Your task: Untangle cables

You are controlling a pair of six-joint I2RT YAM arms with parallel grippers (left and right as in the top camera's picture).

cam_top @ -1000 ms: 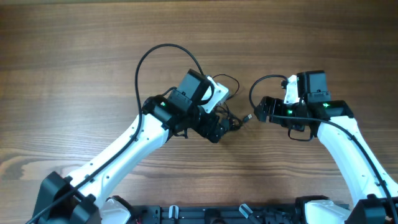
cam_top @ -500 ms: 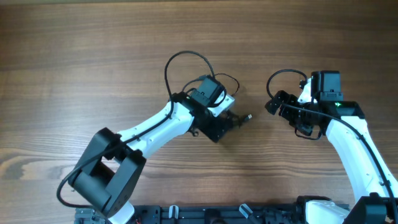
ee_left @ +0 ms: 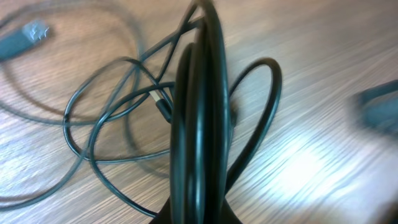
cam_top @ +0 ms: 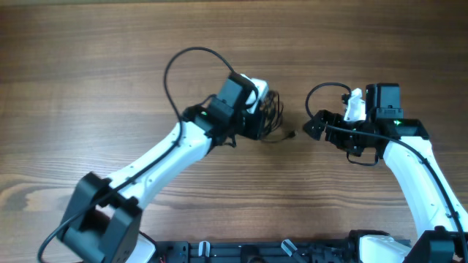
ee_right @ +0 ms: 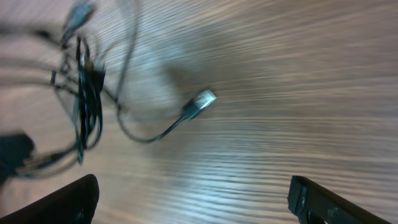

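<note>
Overhead: left hand over cables at mid-bench, fingertips hidden under own wrist. Loose plug lies between the two hands. Right hand near plug, not touching.

Left wrist: upright bundle of black loops pinched at bottom edge. Fingers mostly cut off by frame, far strands blurred.

Right wrist: heavy motion blur. Fingers spread wide, nothing between. Silvery plug on bench ahead, tangle smeared at left.
</note>
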